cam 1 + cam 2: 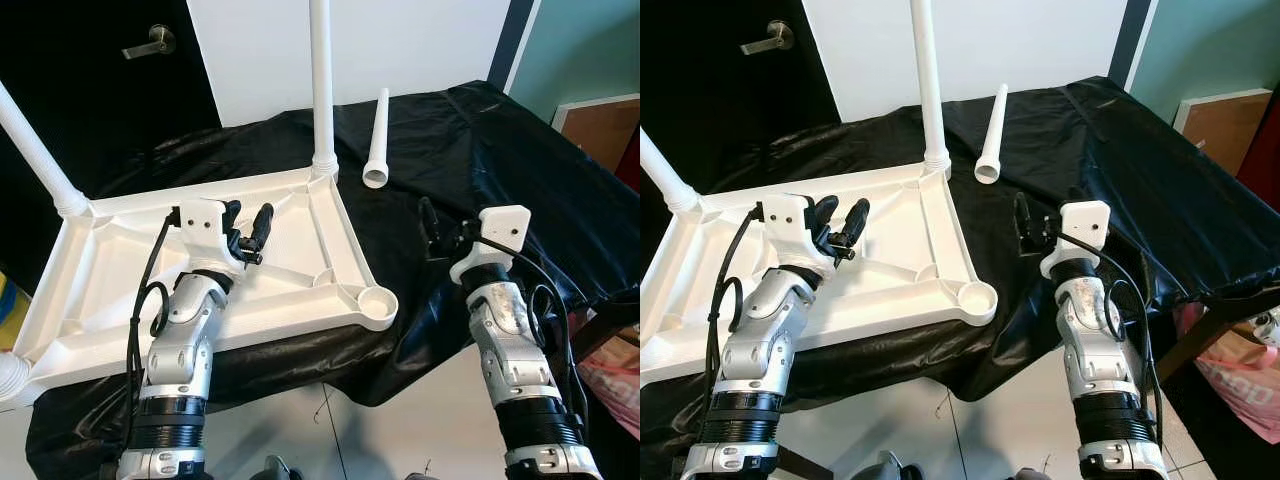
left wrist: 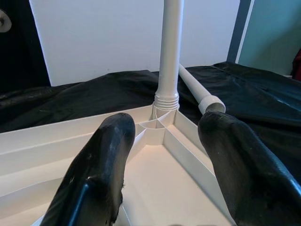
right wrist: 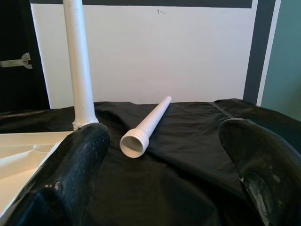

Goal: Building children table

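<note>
I have the white tabletop [image 1: 300, 250] lying upside down on the desk [image 1: 480, 150], which is covered in black cloth. One leg [image 1: 321, 80] stands upright in the far corner socket, and a second leg [image 1: 35, 150] rises at the far left corner, leaning out to the left. The near right socket [image 1: 378, 303] is empty. A loose leg [image 1: 378, 140] lies on the cloth just beyond the tabletop's far right corner, its threaded open end toward me. My left pincer [image 1: 248, 228] hovers over the tabletop's underside, fingers [image 2: 101, 165] spread and holding nothing, aimed at the upright leg. My right pincer [image 3: 160, 169] hangs over the bare cloth to the right of the tabletop, fingers [image 3: 70, 160] spread, pointing at the loose leg.
</note>
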Tool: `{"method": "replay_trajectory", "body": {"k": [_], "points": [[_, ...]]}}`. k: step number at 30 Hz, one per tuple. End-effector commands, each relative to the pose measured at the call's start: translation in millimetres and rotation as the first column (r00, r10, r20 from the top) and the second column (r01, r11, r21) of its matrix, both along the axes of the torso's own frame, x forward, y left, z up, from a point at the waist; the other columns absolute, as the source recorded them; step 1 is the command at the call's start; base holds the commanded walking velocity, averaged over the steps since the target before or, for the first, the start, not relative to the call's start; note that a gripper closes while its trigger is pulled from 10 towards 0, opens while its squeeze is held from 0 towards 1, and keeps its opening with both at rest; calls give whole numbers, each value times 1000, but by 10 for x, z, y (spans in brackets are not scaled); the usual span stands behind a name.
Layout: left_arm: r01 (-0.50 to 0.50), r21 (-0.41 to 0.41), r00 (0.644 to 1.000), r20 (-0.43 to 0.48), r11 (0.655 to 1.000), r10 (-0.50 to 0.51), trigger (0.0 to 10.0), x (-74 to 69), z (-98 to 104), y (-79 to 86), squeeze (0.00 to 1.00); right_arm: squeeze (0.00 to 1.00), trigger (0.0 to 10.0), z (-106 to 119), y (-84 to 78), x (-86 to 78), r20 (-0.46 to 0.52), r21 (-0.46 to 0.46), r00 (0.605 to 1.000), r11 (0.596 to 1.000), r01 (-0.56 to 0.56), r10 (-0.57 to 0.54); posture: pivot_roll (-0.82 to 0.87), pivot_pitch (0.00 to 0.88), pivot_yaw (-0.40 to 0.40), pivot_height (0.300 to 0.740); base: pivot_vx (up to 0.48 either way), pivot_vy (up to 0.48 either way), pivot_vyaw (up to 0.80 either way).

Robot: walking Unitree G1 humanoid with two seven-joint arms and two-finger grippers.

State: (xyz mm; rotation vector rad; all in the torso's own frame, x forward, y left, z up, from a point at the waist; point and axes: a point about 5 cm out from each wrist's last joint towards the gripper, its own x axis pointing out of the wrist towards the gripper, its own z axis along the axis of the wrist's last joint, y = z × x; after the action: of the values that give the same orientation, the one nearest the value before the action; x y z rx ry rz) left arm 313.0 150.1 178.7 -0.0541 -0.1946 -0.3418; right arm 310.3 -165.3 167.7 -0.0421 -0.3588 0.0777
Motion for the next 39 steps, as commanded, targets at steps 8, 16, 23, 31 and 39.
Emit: {"method": "replay_trajectory", "body": {"k": [8,16,23,31,39], "points": [[-17,-24,1000,-3,1000,17,10000,23,35,8,0,0,10000,-19,-8,-3,-10,-9,1000,1000,11,-11,-74,0,62,740,186,0,0],[-16,-27,1000,-7,999,16,10000,18,31,1,0,0,10000,-19,-22,-7,-13,-21,1000,1000,12,-12,-75,0,56,740,275,0,0],[-16,-26,1000,-8,1000,16,10000,7,26,5,0,0,10000,-14,-30,-5,-13,-30,1000,999,12,-12,-73,0,52,740,288,0,0],[-17,-23,1000,-10,1000,17,10000,-5,22,16,0,0,10000,-17,-21,0,-16,-34,1000,999,7,-8,-64,0,52,740,287,0,0],[-30,-12,1000,-8,999,30,10000,-18,22,22,0,0,10000,-23,-7,-2,-21,-37,1000,999,-2,1,-62,0,54,740,209,0,0]]}}
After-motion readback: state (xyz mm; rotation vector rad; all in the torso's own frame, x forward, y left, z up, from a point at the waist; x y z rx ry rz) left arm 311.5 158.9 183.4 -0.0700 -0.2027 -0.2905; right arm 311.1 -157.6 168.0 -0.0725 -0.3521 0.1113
